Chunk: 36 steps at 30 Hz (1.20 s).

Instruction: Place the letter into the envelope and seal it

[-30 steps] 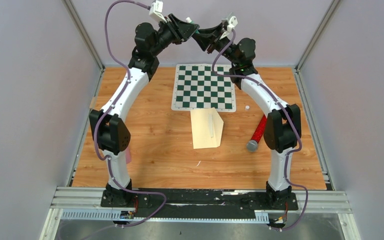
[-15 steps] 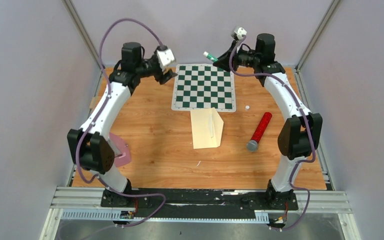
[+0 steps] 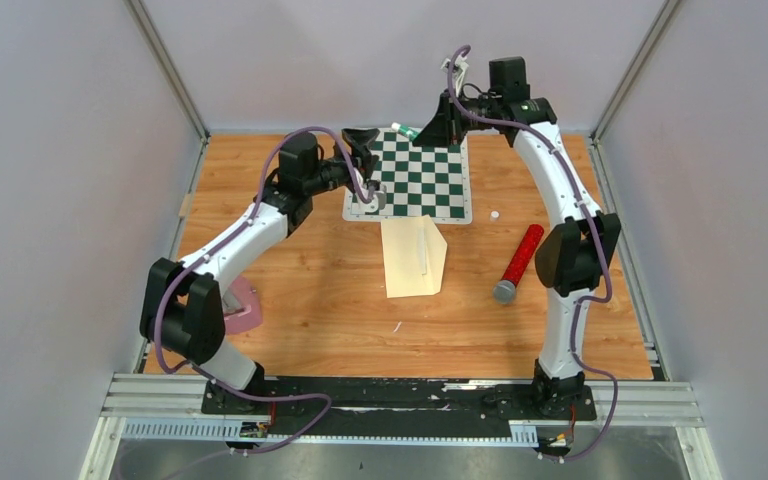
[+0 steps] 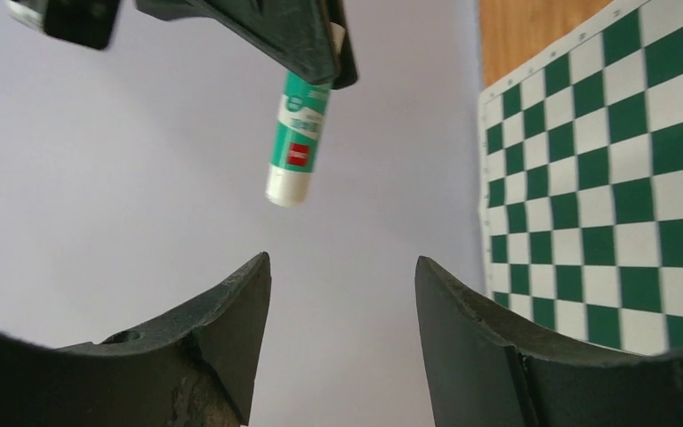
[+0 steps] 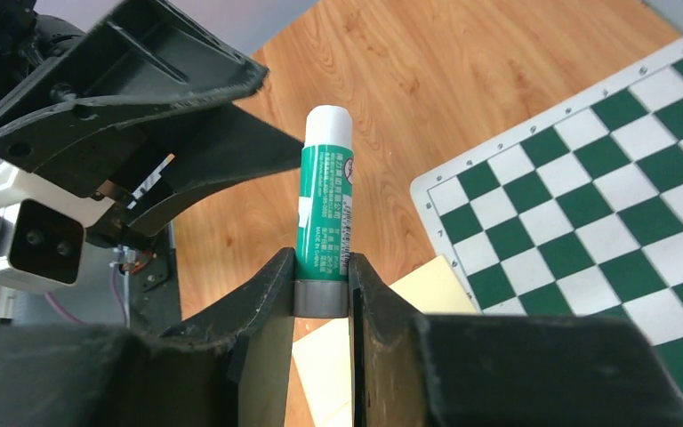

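The right arm stands tall from its base at the near edge of the wooden desk (image 3: pixel 310 300) and arches over the far edge of the green-and-white chessboard mat (image 3: pixel 420 180), wrist high and turned leftward. The right pincer (image 5: pixel 320 262) is clamped on the grey base of a green glue stick (image 5: pixel 325 178), whose white end points toward the other arm. The left arm keeps its elbow low at the near left and reaches forward to the mat's far-left corner. There the left pincer (image 4: pixel 342 267) is raised, with its fingers apart and nothing between them. It faces the stick's white tip, which stays clear of it. The cream envelope (image 3: pixel 410 265) lies flat at mid-desk, its far end at the mat's near edge, well below both pincers. A red tube with a grey end (image 3: pixel 518 262) lies to its right, near the right arm. A pink object (image 3: pixel 245 305) sits beside the left arm.
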### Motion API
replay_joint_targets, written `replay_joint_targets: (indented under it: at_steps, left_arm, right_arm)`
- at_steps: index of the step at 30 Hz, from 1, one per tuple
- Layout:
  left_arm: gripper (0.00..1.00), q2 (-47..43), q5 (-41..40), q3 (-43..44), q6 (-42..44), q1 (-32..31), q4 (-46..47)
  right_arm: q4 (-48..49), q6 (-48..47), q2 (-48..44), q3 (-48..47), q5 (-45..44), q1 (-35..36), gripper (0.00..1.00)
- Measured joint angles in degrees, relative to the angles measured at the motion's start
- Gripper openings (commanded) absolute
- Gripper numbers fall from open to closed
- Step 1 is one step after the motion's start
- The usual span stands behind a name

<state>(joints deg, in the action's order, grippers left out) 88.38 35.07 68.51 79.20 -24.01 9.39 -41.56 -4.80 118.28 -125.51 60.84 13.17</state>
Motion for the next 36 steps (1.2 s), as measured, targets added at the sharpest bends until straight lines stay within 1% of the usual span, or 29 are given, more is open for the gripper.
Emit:
replay_joint_targets:
  at_steps: [4, 8, 14, 16, 21, 25, 26, 27, 28, 29, 30, 31, 33, 34, 35, 36]
  left_arm:
    - [0.66, 2.08, -1.14, 0.02, 4.35, -0.74, 5.88]
    - [0.64, 3.19, -1.27, 0.74, 6.64, -1.51, 8.0]
    - [0.58, 5.79, -1.29, 3.48, 8.46, -2.62, 9.27]
    - [0.55, 6.45, -1.29, 4.24, 8.76, -2.89, 8.52]
    - [0.52, 8.28, -1.77, 6.67, 10.12, -3.34, 6.16]
    - [0.43, 8.9, -2.16, 7.26, 10.86, -4.0, 5.05]
    - [0.38, 8.92, -2.19, 7.26, 10.95, -4.11, 4.92]
    - [0.35, 8.96, -2.23, 7.26, 11.17, -4.15, 4.7]
    - [0.29, 8.98, -2.29, 7.26, 11.23, -4.2, 4.44]
    - [0.25, 9.03, -2.36, 7.26, 11.26, -4.2, 4.04]
    - [0.19, 9.14, -2.49, 7.26, 11.43, -4.2, 3.74]
    - [0.17, 9.2, -2.58, 7.28, 11.61, -4.24, 3.65]
    - [0.2, 9.25, -2.95, 7.3, 11.61, -4.37, 3.67]
    - [0.28, 9.25, -3.26, 7.3, 11.56, -4.44, 3.67]
    - [0.34, 9.25, -3.58, 7.3, 11.45, -4.46, 3.72]
    - [0.36, 9.27, -3.98, 7.3, 11.28, -4.48, 3.72]
  right_arm:
    - [-2.84, 1.79, 1.66, -0.46, -0.24, 0.0, 0.0]
    - [-4.28, 2.4, 2.08, -0.46, -0.35, 0.07, 0.0]
    - [-4.59, 3.23, 2.12, -0.46, -0.57, 0.9, 0.0]
    - [-4.5, 3.28, 2.25, -0.7, -0.87, 1.22, 0.0]
    - [-4.42, 3.34, 2.49, -1.68, -0.72, 1.53, 0.0]
    - [-4.48, 3.34, 2.49, -1.7, -0.7, 2.08, 0.0]
    - [-4.48, 3.34, 2.49, -1.7, -0.7, 2.1, 0.0]
    - [-4.44, 3.34, 2.49, -1.73, -0.68, 2.16, 0.0]
    - [-4.44, 3.34, 2.49, -1.73, -0.66, 2.16, 0.0]
    - [-4.35, 3.34, 2.49, -1.75, -0.66, 2.16, 0.0]
    - [-4.31, 3.34, 2.49, -1.75, -0.68, 2.16, 0.0]
    - [-4.37, 3.37, 2.49, -1.75, -0.7, 2.19, 0.0]
    - [-4.44, 3.39, 2.49, -1.75, -0.7, 2.19, 0.0]
    - [-4.44, 3.37, 2.49, -1.75, -0.72, 2.19, 0.0]
    - [-4.39, 3.37, 2.49, -1.75, -0.74, 2.19, 0.0]
    - [-4.39, 3.37, 2.49, -1.75, -0.76, 2.19, 0.0]
